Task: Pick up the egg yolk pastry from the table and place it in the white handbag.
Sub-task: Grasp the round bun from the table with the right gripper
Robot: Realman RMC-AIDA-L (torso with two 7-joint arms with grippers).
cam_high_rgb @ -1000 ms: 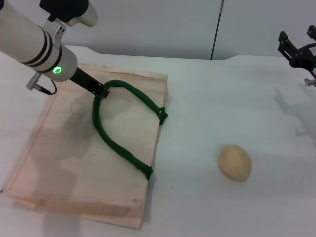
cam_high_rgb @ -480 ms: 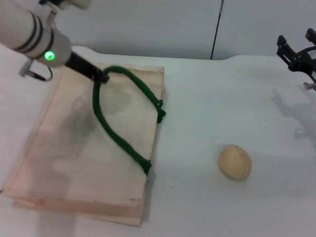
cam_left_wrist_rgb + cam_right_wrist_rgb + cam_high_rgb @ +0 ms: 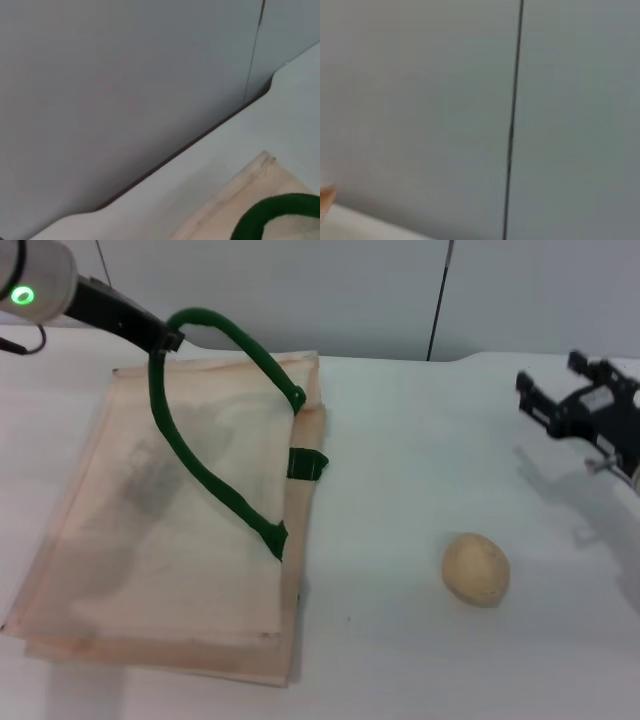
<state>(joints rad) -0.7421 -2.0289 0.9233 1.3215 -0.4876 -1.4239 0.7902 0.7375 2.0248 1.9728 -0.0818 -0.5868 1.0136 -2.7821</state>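
The egg yolk pastry (image 3: pixel 476 568), a pale tan ball, rests on the white table to the right of the white handbag (image 3: pixel 170 560). The cream bag lies flat at the left. One of its green rope handles (image 3: pixel 200 470) is pulled up into a tall loop. My left gripper (image 3: pixel 165 338) is shut on the top of that loop, above the bag's far edge. The left wrist view shows a piece of the handle (image 3: pixel 270 212) and the bag's edge (image 3: pixel 240 200). My right gripper (image 3: pixel 555 380) hangs open in the air at the far right, beyond the pastry and apart from it.
A second green tab (image 3: pixel 306 464) sticks out at the bag's right edge. A grey wall with a dark vertical seam (image 3: pixel 438 300) stands behind the table (image 3: pixel 400 440). The right wrist view shows mostly that wall (image 3: pixel 420 100).
My left gripper rose and moved back and left, drawing the handle up and lifting the bag's top layer. My right gripper came in leftwards and lower. The pastry stayed put.
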